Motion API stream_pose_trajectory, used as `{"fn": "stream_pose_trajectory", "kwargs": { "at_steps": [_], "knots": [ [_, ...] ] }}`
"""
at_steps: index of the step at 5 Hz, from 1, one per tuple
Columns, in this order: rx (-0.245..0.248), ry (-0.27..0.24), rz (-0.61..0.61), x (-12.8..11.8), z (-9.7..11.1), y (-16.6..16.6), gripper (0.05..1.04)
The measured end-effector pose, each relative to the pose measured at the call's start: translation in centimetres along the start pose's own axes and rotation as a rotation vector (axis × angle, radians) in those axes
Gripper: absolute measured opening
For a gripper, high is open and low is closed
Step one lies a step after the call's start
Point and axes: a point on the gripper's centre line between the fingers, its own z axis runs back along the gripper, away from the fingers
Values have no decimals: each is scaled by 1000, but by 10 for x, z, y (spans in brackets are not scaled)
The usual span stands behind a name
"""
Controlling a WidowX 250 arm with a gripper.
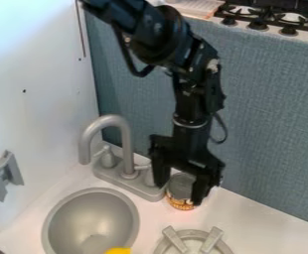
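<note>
Gripper [179,194]: hangs fingers-down at the back of the counter [250,216]. Your jaws are spread, one finger on each side of a can [181,185]; whether either finger presses on its wall, you cannot tell from here. The can stands upright between them, base apparently on the counter, so the surface rather than the grip probably bears its weight. Straddling suits a round body: opposed sides face the two fingers. The near finger hides part of the can's edge.

Just beside the jaws, on the faucet side: the faucet base [108,173], with its handles. Its gooseneck spout [106,121] arches on the side away from the jaws, out toward the sink basin [90,221], presumably so that it can serve the bowl. Note how near the faucet-side finger is to the base; sideways room there looks tight.

Below the jaws in the view: a round grey rim [225,242] with two grey bars angled across its edge; their purpose you cannot tell. Lower toward the basin side: a yellow item [118,251], partly cut off at the view's edge.

Behind the jaws: a blue-grey panel [269,119], which bounds the counter. Farther out: a grey bracket [4,174] on the white wall [37,59], and the stove [269,24] beyond the panel.
</note>
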Motion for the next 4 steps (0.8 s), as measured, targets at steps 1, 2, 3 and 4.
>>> {"fn": "stream_pose_trajectory", "kwargs": {
  "at_steps": [1,2,3,4],
  "knots": [
    [22,-31,-3,18,-6,16,1008],
    [57,-38,-24,31,-14,32,1008],
    [66,-27,-14,43,-24,54,1008],
    [63,-40,-9,56,-38,65,1008]
  ]
}}
